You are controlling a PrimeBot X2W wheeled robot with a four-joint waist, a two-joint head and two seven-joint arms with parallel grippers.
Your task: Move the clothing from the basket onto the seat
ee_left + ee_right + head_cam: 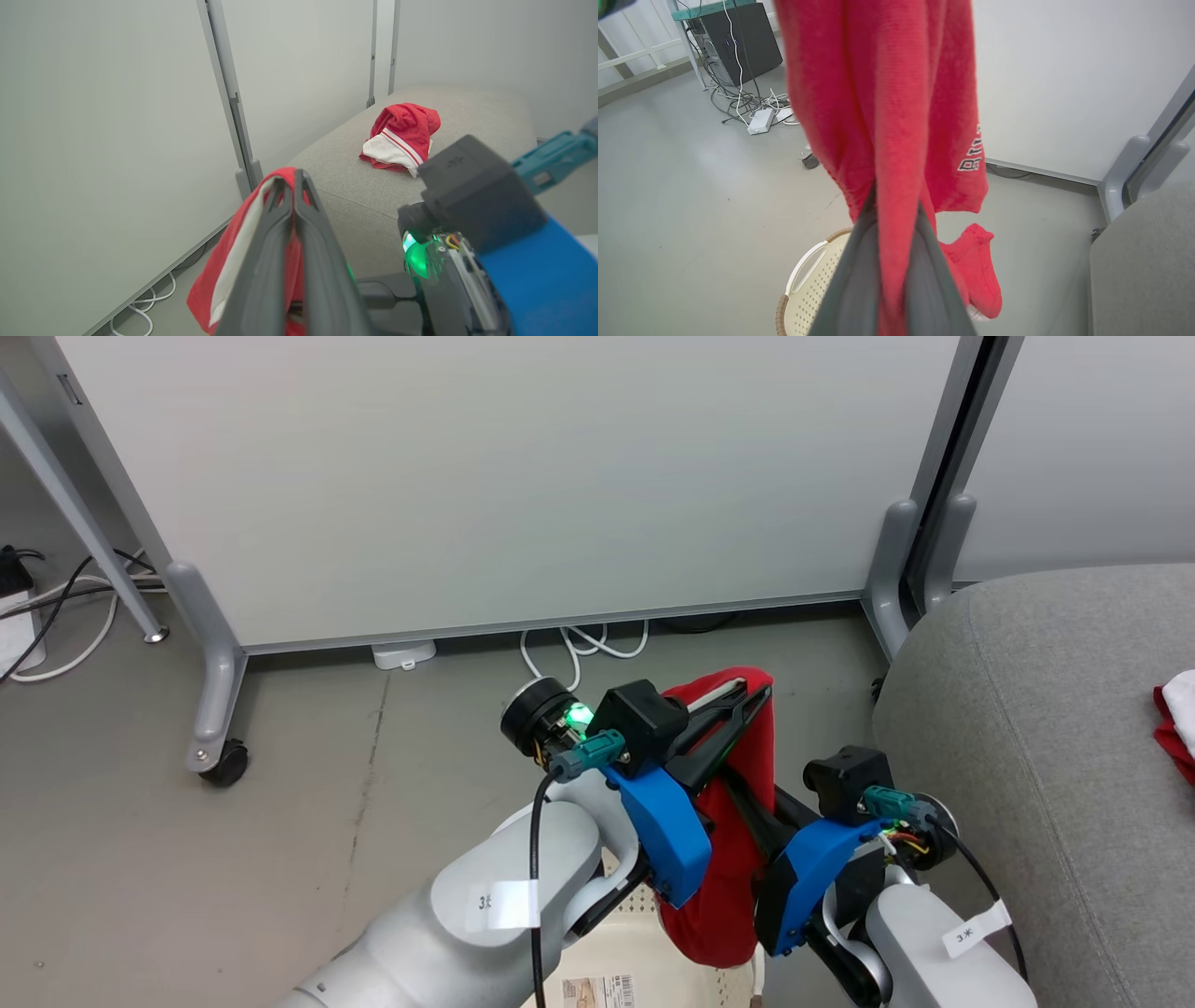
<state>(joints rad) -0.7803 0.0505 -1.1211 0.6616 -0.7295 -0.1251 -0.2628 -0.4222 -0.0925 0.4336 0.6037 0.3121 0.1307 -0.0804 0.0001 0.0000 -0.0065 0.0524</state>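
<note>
Both the left claw (295,179) and the right claw (896,210) pinch the clothing (733,868) hanging over the basket (808,284).

The clothing (896,93) is soft red knitted cloth, matt and faintly fuzzy. The basket (808,289) is smooth cream plastic pierced with holes, its rim brown and woven-looking. The seat (1027,728) wears coarse matt grey fabric. The floor (187,859) is smooth, dully shiny.

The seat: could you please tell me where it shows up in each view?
Head view: the seat fills the lower right.
Left wrist view: the seat lies upper middle to right, a red garment on it.
Right wrist view: the seat takes the lower right corner.
Shared landmark: the grey partition foot beside the seat's edge.
</note>
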